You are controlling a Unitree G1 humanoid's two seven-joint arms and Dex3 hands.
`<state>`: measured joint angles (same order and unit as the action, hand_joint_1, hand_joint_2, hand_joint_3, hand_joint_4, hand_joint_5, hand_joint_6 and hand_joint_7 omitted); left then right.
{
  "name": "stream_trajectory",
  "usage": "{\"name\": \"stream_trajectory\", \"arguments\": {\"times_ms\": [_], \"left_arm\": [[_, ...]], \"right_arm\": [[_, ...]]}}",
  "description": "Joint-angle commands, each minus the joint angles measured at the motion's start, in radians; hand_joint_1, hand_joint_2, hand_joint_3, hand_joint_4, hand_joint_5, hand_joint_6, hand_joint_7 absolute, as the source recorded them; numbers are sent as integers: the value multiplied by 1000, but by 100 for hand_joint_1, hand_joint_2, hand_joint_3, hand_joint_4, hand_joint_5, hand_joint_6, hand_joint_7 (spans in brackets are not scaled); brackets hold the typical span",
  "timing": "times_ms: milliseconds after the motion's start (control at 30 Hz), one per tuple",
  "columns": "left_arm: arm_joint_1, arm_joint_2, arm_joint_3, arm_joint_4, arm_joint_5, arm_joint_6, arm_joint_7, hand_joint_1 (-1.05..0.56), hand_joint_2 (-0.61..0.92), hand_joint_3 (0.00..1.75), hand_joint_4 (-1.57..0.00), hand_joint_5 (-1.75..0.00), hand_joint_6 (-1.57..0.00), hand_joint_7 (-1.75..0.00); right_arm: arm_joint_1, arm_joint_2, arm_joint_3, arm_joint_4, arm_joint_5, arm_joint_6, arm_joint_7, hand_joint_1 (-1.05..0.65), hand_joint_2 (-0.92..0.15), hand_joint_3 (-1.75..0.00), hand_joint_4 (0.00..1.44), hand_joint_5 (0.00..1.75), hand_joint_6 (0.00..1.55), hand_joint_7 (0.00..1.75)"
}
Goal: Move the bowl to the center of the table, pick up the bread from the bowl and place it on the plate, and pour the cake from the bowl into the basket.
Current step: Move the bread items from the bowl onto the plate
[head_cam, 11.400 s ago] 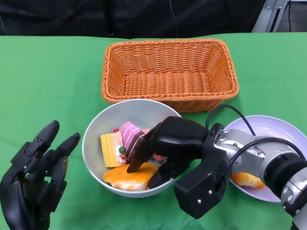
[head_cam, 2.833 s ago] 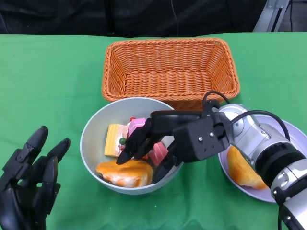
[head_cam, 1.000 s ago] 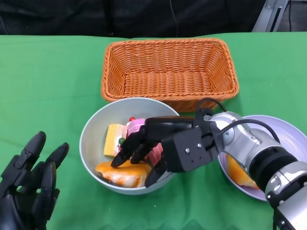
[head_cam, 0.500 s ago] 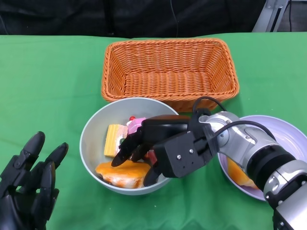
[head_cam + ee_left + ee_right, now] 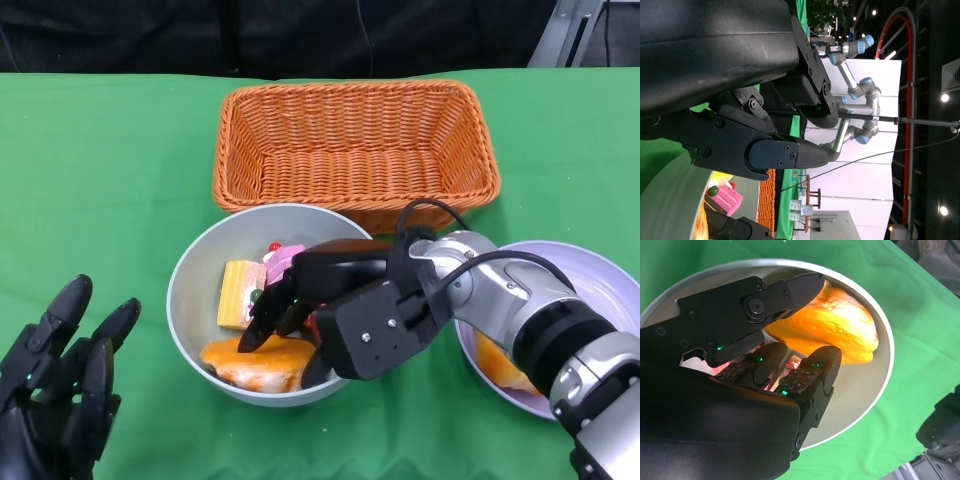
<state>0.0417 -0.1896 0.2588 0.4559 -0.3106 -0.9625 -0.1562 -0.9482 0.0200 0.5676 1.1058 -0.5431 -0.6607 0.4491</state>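
The grey bowl point(image 5: 195, 275) stands in front of the basket point(image 5: 355, 150). An orange bread point(image 5: 255, 362) lies at its near side, with a yellow cake slice point(image 5: 238, 295) and a pink cake point(image 5: 285, 258) behind it. My right hand point(image 5: 315, 300) reaches into the bowl with its fingers spread just over the bread. In the right wrist view the bread point(image 5: 840, 322) lies beyond the parted fingers point(image 5: 802, 380) of that hand point(image 5: 730, 390), inside the bowl's rim point(image 5: 886, 347). My left hand point(image 5: 55, 390) hovers open at the near left, holding nothing.
A lilac plate point(image 5: 600, 290) at the right carries another orange bread point(image 5: 495, 362), partly hidden by my right forearm. The wicker basket holds nothing. Green cloth covers the table. The left wrist view shows the left hand point(image 5: 740, 100) and the pink cake point(image 5: 725, 197).
My right hand has rolled slightly and shifted a little over the bread in the bowl. The bread, the cakes and the left hand stay where they were.
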Motion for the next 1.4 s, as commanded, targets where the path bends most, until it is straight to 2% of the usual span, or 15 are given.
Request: {"name": "stream_trajectory", "arguments": {"times_ms": [33,333,567,1067,1167,1200,1400], "left_arm": [[4,15,8,2,1,-18,3,-50,92,31,-98,0,-85,0],[4,11,12,5,3,-23,4,-50,92,30,-99,0,-86,0],[5,9,12,1,3,-22,7,-50,92,30,-99,0,-86,0],[8,3,12,-1,-4,-29,3,-50,92,30,-100,0,-86,0],[7,5,13,3,-4,-35,1,-50,92,30,-100,0,-86,0],[6,5,14,5,0,-37,4,-50,92,30,-100,0,-86,0],[10,2,13,-3,3,-36,8,-50,92,30,-99,0,-86,0]], "right_arm": [[1,-30,24,-5,-34,30,7,-61,-79,-1,66,0,78,1],[8,-40,53,-19,-72,14,-50,-63,-77,0,71,2,79,1],[3,-42,82,-22,-96,26,-57,-64,-79,0,70,1,79,0],[1,-29,116,-7,-101,32,-63,-67,-80,0,77,2,77,0],[7,-22,120,-4,-97,42,-69,-65,-80,0,72,0,78,1],[10,-21,121,-3,-98,42,-76,-65,-79,0,78,3,81,2],[11,-7,147,6,-112,55,-92,-62,-78,0,88,8,85,2]]}}
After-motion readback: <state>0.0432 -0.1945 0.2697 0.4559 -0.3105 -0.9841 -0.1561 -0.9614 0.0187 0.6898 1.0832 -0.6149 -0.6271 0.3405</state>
